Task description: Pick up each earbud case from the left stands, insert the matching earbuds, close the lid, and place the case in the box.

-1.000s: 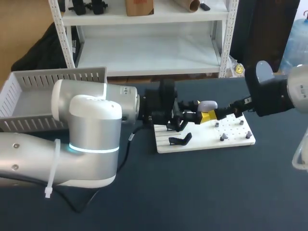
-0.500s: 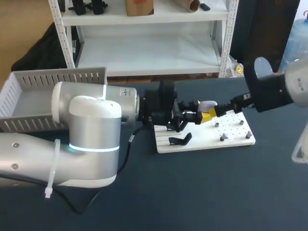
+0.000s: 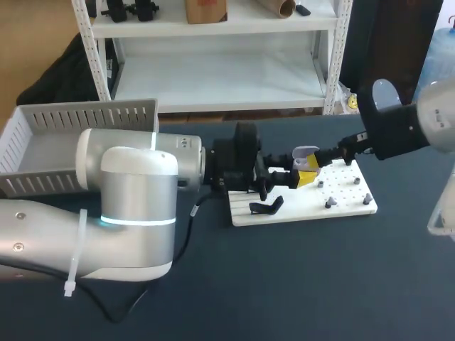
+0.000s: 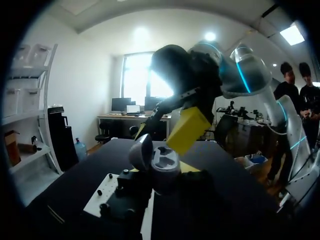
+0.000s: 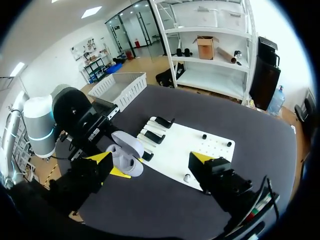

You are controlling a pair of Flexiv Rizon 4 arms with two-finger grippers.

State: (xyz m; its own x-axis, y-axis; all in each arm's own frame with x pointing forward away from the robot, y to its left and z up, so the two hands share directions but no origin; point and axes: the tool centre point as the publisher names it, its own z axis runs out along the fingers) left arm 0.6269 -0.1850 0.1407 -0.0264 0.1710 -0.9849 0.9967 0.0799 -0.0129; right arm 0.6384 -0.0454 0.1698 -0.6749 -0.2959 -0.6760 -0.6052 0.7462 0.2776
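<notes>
A: Where is the grey oval earbud case (image 3: 304, 158)?

B: Above the white flat board (image 3: 302, 206), off its surface. The left tool (image 4: 167, 180) has it clamped by the base, fingers closed against it from both sides. The lid (image 4: 141, 152) is swung open.

A: Does the head view show that grip?

B: Poorly. The bulky silver left arm (image 3: 128, 192) fills the left side, and black wrist parts crowd the case. The left wrist view shows it close: the open shell with a pale hollow inside. I cannot tell whether anything sits in it.

A: And the right tool (image 5: 153, 161)?

B: Its own wrist view shows it best. The fingers are spread wide and hold nothing. One yellow tip (image 5: 102, 160) is just beside the case and the other (image 5: 204, 160) is well off over the board. In the left wrist view only one big yellow tip (image 4: 187, 129) appears, just behind the case. The dark right arm (image 4: 190, 65) fills the view above it.

A: What else is on the dark desk (image 3: 284, 284)?

B: Black stands (image 5: 159, 122) line the board's left half. The head view shows only the nearest one (image 3: 266, 207) clearly, because the left tool covers the others. Small pieces (image 3: 328, 204) sit on the right half, too small to identify.

A: The box?

B: The white slotted box (image 3: 78, 117) sits at the desk's far left, behind the left arm, which hides its near side. The right wrist view shows its open top (image 5: 122, 85), well apart from the board.
</notes>
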